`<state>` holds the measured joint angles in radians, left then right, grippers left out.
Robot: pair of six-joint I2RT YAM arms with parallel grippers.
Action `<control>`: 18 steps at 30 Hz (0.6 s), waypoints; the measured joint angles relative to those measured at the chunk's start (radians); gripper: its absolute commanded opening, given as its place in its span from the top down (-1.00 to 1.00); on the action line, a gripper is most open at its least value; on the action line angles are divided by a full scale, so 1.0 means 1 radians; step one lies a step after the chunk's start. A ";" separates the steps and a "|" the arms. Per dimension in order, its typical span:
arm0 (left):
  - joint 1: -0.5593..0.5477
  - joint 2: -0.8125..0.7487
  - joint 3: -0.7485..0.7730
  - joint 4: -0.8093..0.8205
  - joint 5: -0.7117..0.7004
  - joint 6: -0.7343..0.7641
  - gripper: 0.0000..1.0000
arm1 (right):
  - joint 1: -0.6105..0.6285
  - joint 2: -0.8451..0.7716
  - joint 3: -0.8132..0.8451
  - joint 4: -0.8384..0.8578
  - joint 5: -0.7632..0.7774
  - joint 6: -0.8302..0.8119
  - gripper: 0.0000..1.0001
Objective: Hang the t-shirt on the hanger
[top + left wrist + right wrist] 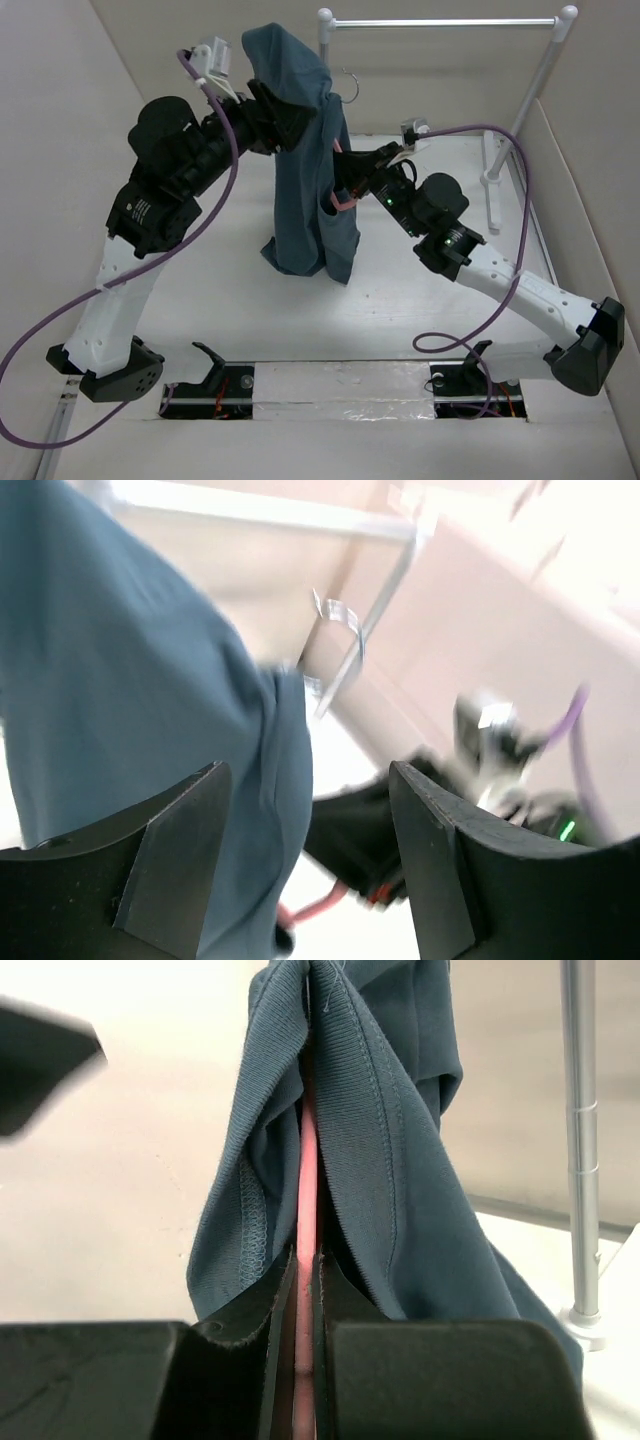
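The blue t-shirt (305, 170) hangs upright over the salmon-pink hanger (343, 201), its hem resting on the table. The silver hook (351, 84) sticks out to the right of the shirt's upper part. My right gripper (350, 183) is shut on the hanger's pink bar (305, 1210), with shirt fabric (390, 1160) draped on both sides of it. My left gripper (287, 118) is raised against the upper left of the shirt. In the left wrist view its jaws (310, 772) stand wide apart, with the shirt (130, 680) lying against the left finger (175, 850) and nothing pinched. A bit of pink hanger (320, 908) shows below.
A white clothes rack (440, 22) with a metal bar stands at the back right; its post (582, 1140) and foot (490, 180) are close behind my right arm. White walls enclose the table on the left, back and right.
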<state>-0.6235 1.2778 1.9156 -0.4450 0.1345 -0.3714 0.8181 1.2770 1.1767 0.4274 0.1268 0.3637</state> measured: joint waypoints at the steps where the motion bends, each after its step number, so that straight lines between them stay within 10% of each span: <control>1: 0.009 0.005 0.020 0.020 -0.017 -0.026 -0.23 | 0.001 -0.006 -0.002 0.000 0.001 -0.006 1.00; 18: 0.049 0.242 0.087 0.097 -0.167 -0.326 -0.34 | 0.057 -0.041 -0.016 -0.031 0.056 -0.118 1.00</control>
<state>-0.5747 1.5200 2.0022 -0.3477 -0.0322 -0.6975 0.8749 1.2362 1.1603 0.3965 0.1829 0.2455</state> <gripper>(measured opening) 0.685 0.106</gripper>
